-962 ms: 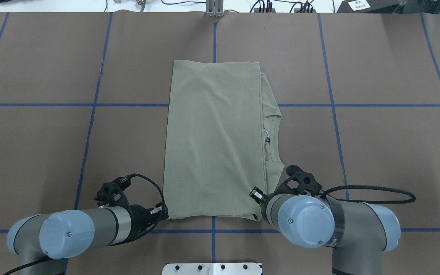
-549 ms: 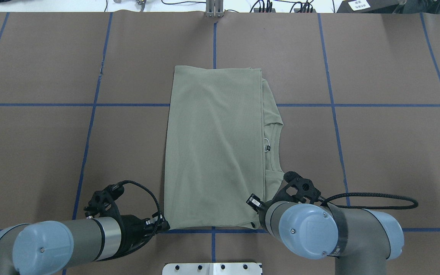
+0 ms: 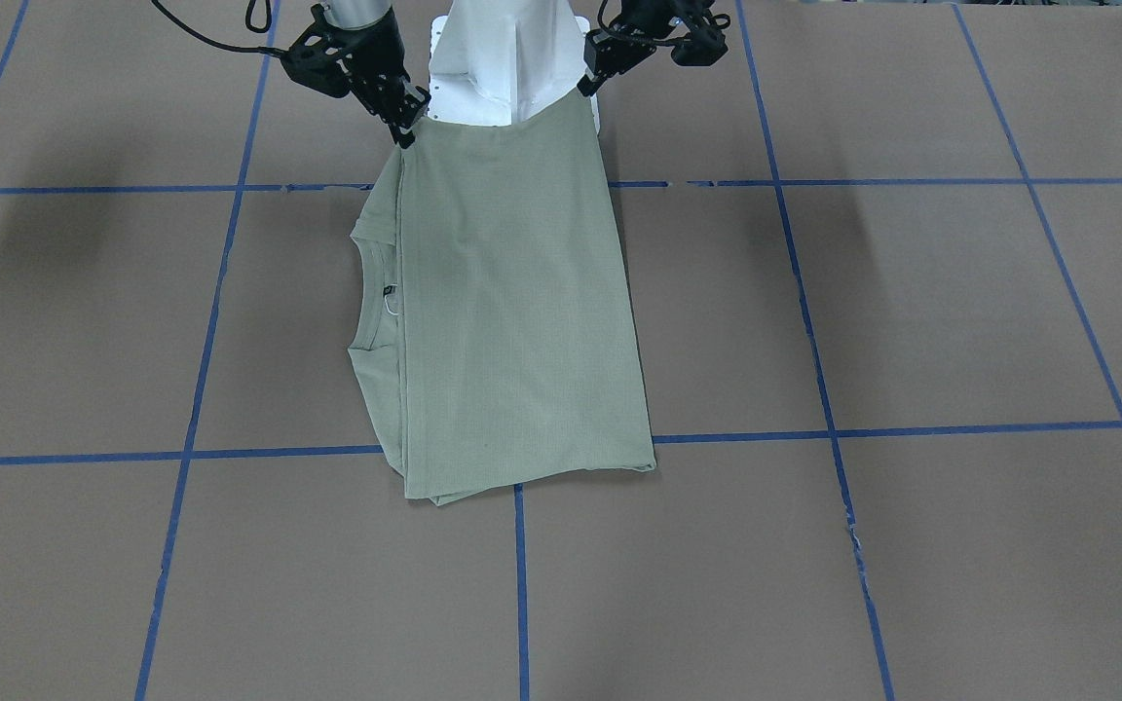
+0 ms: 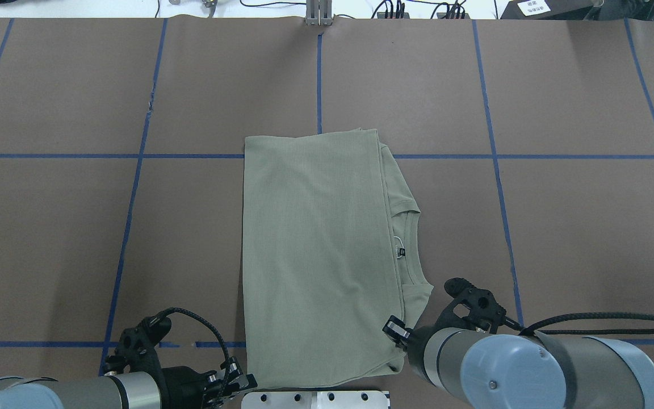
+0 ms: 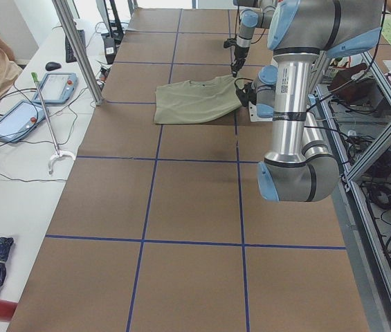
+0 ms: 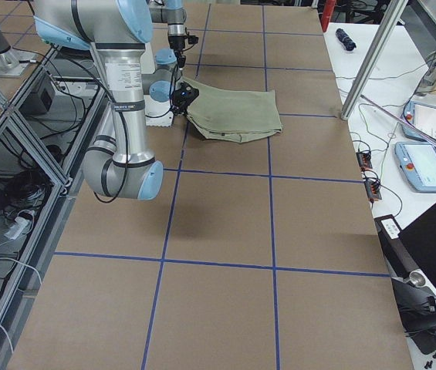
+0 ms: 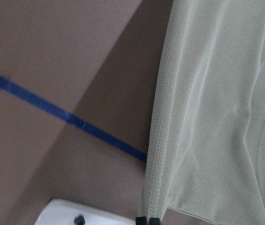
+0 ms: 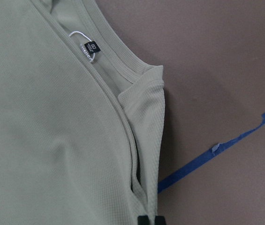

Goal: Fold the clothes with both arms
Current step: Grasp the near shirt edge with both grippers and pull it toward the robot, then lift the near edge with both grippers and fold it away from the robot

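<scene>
Pulled closer, the shirt (image 4: 315, 255) now reaches the base (image 4: 315, 397), its long axis pointing straight away from it and its neck toward the robot's right. Left gripper (image 3: 588, 83) and right gripper (image 3: 407, 127) each pinch a corner beside the base.

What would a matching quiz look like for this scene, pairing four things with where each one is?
Things:
1 left hand
2 right hand
3 neck label
4 white base plate

Places:
A inside the ribbed collar
B at the table's near edge, by the shirt's side edge
C shut on the shirt's near corner, collar side
D shut on the shirt's near corner, plain side

Pairs: 1-D, 2-C, 3-A, 4-B.
</scene>
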`<state>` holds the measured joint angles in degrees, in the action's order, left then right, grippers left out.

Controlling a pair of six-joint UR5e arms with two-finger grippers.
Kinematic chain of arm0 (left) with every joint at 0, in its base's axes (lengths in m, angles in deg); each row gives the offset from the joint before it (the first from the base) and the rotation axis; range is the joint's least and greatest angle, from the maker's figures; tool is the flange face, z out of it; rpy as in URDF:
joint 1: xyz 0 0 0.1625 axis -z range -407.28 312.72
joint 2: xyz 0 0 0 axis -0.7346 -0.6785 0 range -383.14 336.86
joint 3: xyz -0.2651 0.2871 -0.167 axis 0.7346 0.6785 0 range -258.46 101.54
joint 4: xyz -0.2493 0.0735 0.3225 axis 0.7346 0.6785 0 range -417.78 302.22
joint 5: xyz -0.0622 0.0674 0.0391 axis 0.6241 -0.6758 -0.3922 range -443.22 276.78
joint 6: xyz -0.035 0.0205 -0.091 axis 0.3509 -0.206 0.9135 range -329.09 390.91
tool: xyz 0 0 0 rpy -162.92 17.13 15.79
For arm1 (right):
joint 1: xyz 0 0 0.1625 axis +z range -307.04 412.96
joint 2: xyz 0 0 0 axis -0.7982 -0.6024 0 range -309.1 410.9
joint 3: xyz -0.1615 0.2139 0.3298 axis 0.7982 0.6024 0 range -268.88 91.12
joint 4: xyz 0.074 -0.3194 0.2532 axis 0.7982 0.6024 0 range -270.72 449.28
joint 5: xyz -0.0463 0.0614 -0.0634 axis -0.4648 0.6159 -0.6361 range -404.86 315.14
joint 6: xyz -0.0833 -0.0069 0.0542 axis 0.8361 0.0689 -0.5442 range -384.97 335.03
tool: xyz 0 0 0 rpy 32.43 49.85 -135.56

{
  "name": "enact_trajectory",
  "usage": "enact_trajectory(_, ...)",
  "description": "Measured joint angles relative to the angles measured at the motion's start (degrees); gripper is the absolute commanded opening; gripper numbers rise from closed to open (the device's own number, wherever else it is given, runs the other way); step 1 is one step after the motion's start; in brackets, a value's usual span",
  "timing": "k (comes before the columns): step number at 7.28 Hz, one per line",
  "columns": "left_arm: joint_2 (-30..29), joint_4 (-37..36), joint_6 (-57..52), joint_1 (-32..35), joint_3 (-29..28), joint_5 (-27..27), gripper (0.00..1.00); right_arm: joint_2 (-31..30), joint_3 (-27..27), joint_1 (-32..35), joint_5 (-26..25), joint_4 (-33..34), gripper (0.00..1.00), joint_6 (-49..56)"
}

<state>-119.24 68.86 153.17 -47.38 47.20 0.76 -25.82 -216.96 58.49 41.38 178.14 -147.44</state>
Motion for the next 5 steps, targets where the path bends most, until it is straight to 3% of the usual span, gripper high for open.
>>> enact_trajectory(2,-0.38,-0.25,-0.29,1.98,1.34,-0.51,0.0,-0.13,-2.09,2.62,-0.25,0.0,0.0,-0.03)
enact_trajectory(5,-6.95,-8.48,-10.88,15.97,0.81,3.46,0.0,5.08,1.99,11.92,0.6,0.1,0.0,2.33)
